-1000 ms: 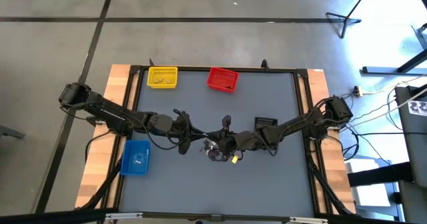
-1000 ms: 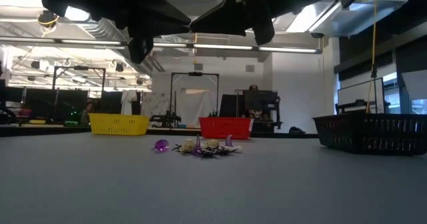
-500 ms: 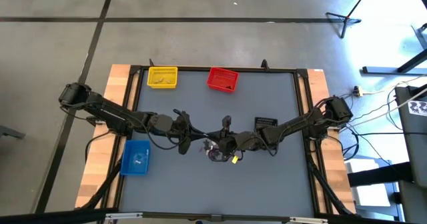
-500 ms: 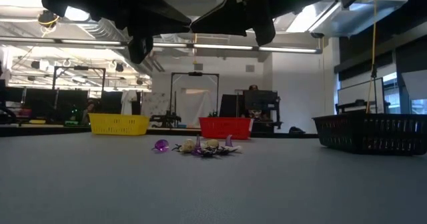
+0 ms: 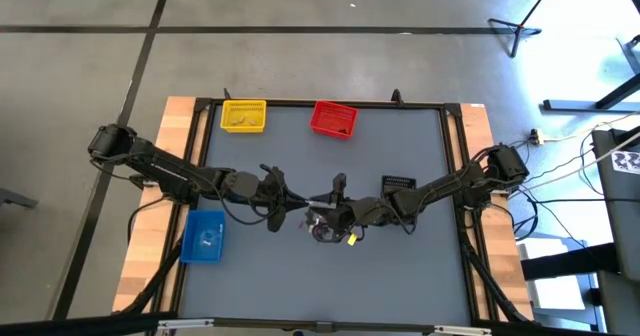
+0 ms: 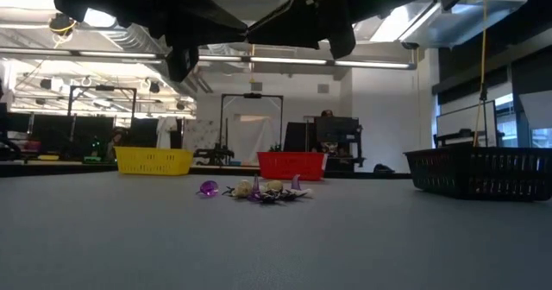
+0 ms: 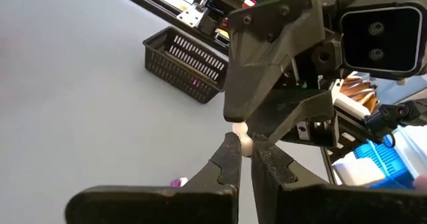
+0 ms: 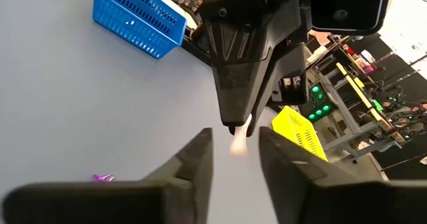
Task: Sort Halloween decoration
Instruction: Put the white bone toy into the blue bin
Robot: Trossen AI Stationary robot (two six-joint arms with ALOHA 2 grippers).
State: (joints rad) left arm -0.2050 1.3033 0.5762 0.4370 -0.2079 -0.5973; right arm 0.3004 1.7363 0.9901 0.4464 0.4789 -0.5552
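The surface (image 5: 300, 286) is plain grey. On it stand a yellow bin (image 5: 243, 115), a red bin (image 5: 333, 119), a blue bin (image 5: 204, 236) and a black mesh bin (image 5: 398, 183). The trinkets (image 6: 259, 189) are purple, pale tan and dark; the one between the dark pincers' tips (image 7: 241, 140) is white.

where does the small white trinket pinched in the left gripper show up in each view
High view: hidden among the two grippers at table centre, so not told apart.
Low view: not seen; both grippers are dark shapes along the upper edge.
Left wrist view: the small white trinket sits between the left gripper fingertips, right of centre.
Right wrist view: at centre, under the left gripper's tip, between the open right gripper fingers.
Shared landmark: the yellow rectangular bin, also in the low and right wrist views.
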